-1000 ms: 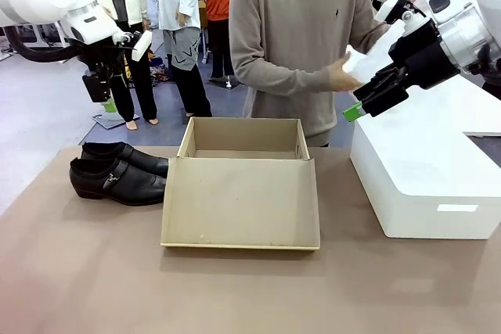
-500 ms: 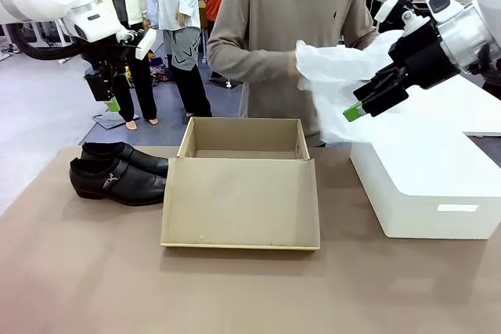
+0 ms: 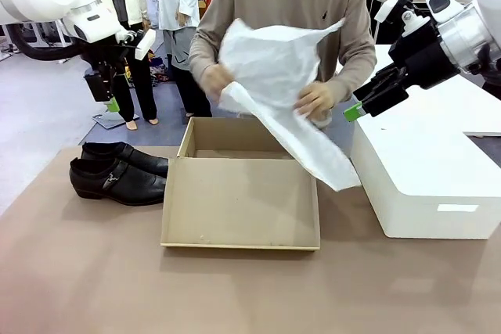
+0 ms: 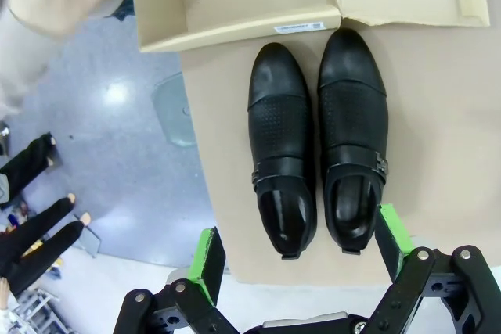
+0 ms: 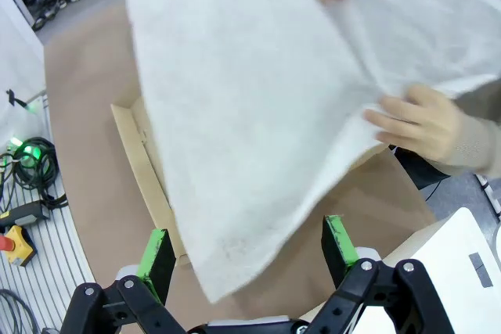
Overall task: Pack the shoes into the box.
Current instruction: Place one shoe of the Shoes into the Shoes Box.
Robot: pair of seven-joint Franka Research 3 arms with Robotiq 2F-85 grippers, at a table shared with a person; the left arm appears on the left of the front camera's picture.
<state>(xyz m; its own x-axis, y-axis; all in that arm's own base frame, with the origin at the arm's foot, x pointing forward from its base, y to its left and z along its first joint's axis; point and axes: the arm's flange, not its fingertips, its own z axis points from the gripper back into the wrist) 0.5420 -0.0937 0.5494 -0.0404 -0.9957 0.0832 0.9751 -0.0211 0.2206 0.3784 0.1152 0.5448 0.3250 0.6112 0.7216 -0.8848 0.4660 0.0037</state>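
Your left gripper [image 3: 109, 99] hangs in the air over the left end of the table [image 3: 235, 295], jaws wide apart and holding nothing. In its wrist view the left gripper [image 4: 301, 246] looks straight down on the shoes [image 4: 282, 138], with one green pad on either side of the heels.

The shoes [image 3: 117, 180] sit side by side on the table, left of the box [image 3: 235, 137]. Their toes point at the box and are right up against its side wall. Both are upright, buckle straps showing.

The box is open in the middle of the table, with its flap lid lying flat toward your side. I can't see any shoe in it.

The person at the far side holds a sheet of white tissue paper [image 3: 274, 76] above the box with both hands [image 3: 317, 99]. One corner droops past the box's right edge.

Your right gripper [image 3: 356, 107] is up in the air just beside the person's hand, over the near-left corner of the white box [image 3: 423, 170]. Its jaws are fully spread and empty. In its wrist view the right gripper [image 5: 247, 248] looks down on the tissue paper [image 5: 250, 138], which is clear of the pads, and a hand [image 5: 423, 127] pinches the sheet's edge.
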